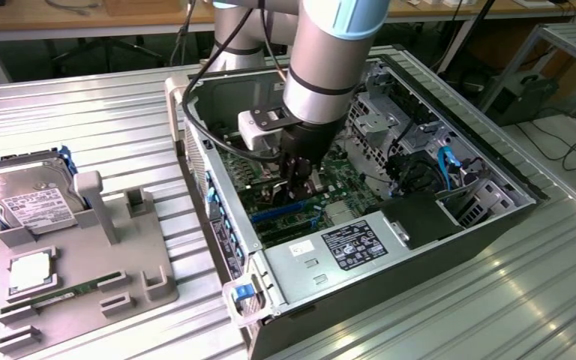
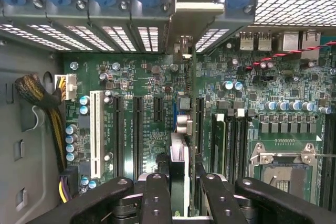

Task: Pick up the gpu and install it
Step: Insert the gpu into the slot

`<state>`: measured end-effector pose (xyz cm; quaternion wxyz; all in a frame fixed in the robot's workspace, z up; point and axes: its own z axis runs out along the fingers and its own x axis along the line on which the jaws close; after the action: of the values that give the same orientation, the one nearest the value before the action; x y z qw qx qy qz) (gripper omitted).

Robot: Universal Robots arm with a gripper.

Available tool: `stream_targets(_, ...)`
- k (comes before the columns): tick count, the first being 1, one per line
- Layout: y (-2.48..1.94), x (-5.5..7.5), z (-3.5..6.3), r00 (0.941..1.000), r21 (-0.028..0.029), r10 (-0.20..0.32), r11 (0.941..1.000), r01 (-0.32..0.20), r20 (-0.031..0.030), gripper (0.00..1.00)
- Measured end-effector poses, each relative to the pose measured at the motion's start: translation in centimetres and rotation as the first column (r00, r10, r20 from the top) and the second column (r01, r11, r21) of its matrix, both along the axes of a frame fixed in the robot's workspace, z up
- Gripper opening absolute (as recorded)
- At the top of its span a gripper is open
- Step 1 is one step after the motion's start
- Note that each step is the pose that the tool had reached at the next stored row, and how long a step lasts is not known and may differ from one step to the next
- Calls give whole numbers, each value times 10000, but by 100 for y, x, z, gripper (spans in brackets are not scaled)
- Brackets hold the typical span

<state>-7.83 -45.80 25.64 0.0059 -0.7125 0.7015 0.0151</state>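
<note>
While our black claw (image 2: 180,195) grips the flat green gpu card (image 2: 179,161) edge-on inside the open grey computer case (image 1: 488,225), seating looks near done.

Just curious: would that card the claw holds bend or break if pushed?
The gpu probably stays stiff: gripped edge-on in the claw, it shows no sag. Its thin edge suggests sideways pushing could crack it.

gpu (image 2: 179,174) edge-on, mostly hidden between fingers (image 2: 157,198)
</note>
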Motion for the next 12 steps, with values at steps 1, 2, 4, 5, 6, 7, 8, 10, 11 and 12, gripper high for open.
stream_targets(1, 0, 0, -6, 10000, 0, 1, 10000, -1, 0, 27)
stream_targets(2, 0, 0, -11, 10000, 0, 1, 10000, -1, -2, 27)
stream_targets(4, 0, -1, -43, 10000, 0, 0, 10000, 0, -12, 27)
stream_targets(5, 0, -1, -52, 10000, 0, -1, 10000, 1, -15, 27)
stream_targets(6, 0, -1, -58, 10000, 0, -1, 10000, 1, -17, 27)
stream_targets(7, 0, -1, -63, 10000, 0, 0, 10000, 0, -19, 27)
stream_targets(8, 0, -1, -68, 10000, 1, 0, 10000, 0, -20, 27)
stream_targets(10, 0, -1, -79, 10000, 0, 0, 10000, 0, -22, 27)
stream_targets(11, 0, -1, -83, 10000, -1, 0, 10000, 0, -23, 27)
stream_targets(12, 0, -1, -85, 10000, -2, 0, 10000, 0, -24, 27)
